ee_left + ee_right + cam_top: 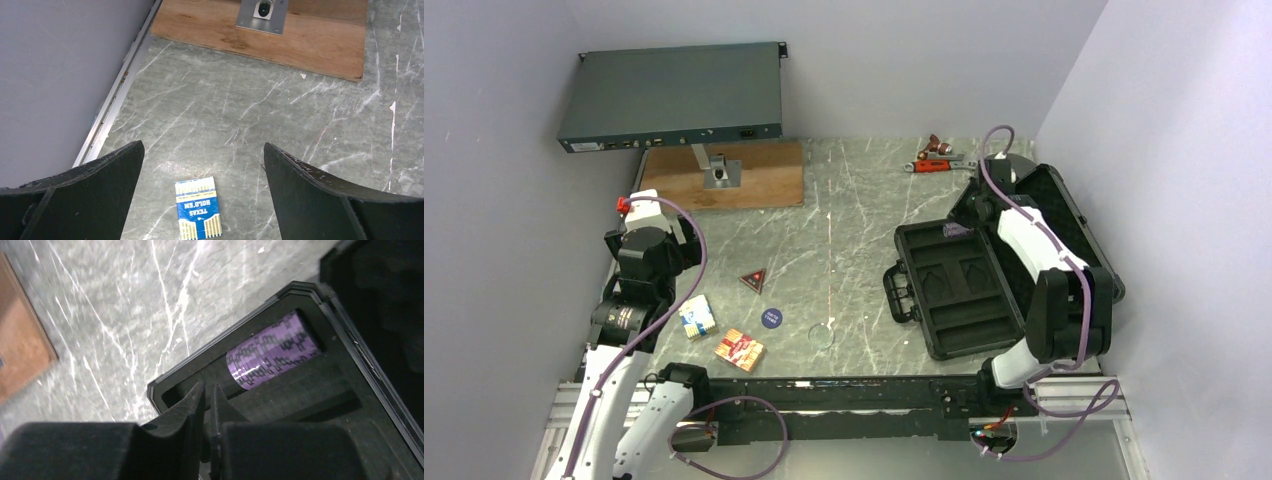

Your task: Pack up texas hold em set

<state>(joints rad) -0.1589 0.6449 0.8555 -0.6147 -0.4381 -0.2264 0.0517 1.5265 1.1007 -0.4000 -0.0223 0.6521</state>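
- The left arm rises from the near-left corner, and its wrist hangs over the left side of the table point(854, 200), raised off the surface.
- The left gripper point(202, 147) has its fingers spread wide and holds nothing.
- The blue-white card box point(198, 208) lies flat on the stone, low between those fingers and apart from both.
- To the left, the wall and a metal strip along the table's edge run close by. Bare stone reaches far ahead to the wooden board point(280, 40).
- The right arm folds up at the near right. Its white forearm slants out over the open black case point(969, 290), whose lid leans back toward the right wall.
- The right gripper point(207, 387) has its fingers pressed together on nothing, above the case's far edge.
- The purple chip stack point(272, 352) lies on its side in the long foam slot at the case's far end, just beyond the fingertips.
- Left of the case, well apart on open stone, lie the red card box point(739, 349), blue disc point(771, 317), red triangle point(752, 279) and clear disc point(822, 334).
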